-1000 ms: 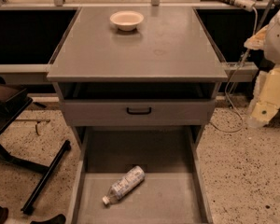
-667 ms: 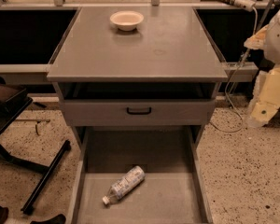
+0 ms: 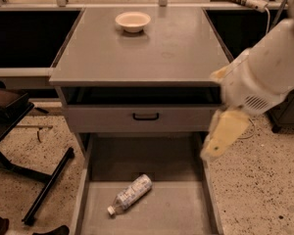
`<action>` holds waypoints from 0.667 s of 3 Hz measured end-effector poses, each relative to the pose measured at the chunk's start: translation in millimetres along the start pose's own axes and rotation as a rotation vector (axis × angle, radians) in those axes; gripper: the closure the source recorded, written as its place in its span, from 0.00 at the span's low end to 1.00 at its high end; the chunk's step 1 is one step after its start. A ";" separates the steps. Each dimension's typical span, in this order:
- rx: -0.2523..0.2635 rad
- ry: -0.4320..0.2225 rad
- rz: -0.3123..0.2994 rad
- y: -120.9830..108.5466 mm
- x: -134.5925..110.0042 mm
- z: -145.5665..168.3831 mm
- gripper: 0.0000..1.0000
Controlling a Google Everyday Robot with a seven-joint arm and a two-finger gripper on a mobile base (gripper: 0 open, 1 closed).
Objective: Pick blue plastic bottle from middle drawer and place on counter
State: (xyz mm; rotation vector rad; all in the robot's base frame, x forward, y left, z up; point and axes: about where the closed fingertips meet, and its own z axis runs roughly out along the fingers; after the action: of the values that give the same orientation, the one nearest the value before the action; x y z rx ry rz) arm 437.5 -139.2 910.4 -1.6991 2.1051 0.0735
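The blue plastic bottle (image 3: 130, 195) lies on its side on the floor of the open middle drawer (image 3: 176, 214), white cap toward the front left. The grey counter (image 3: 152, 53) tops the cabinet above it. My white arm reaches in from the right, and its pale yellow end piece with the gripper (image 3: 224, 133) hangs over the drawer's right wall, above and to the right of the bottle and well apart from it.
A cream bowl (image 3: 133, 21) sits at the back of the counter. A grey drawer front with a black handle (image 3: 146, 116) is just above the open drawer. Dark benches (image 3: 24, 38) flank the cabinet. A black stand (image 3: 44, 180) is on the floor at left.
My arm has swung left and down from the right edge of the view toward the right side of the open drawer. The bottle and bowl have not moved.
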 end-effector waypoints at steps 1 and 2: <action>-0.064 -0.065 -0.029 38.3 -31.0 77.2 0.00; -0.104 -0.130 -0.025 60.6 -45.0 143.0 0.00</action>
State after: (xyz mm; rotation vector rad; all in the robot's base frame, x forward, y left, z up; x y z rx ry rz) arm 429.6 -39.2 783.6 -1.7301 2.0157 0.2829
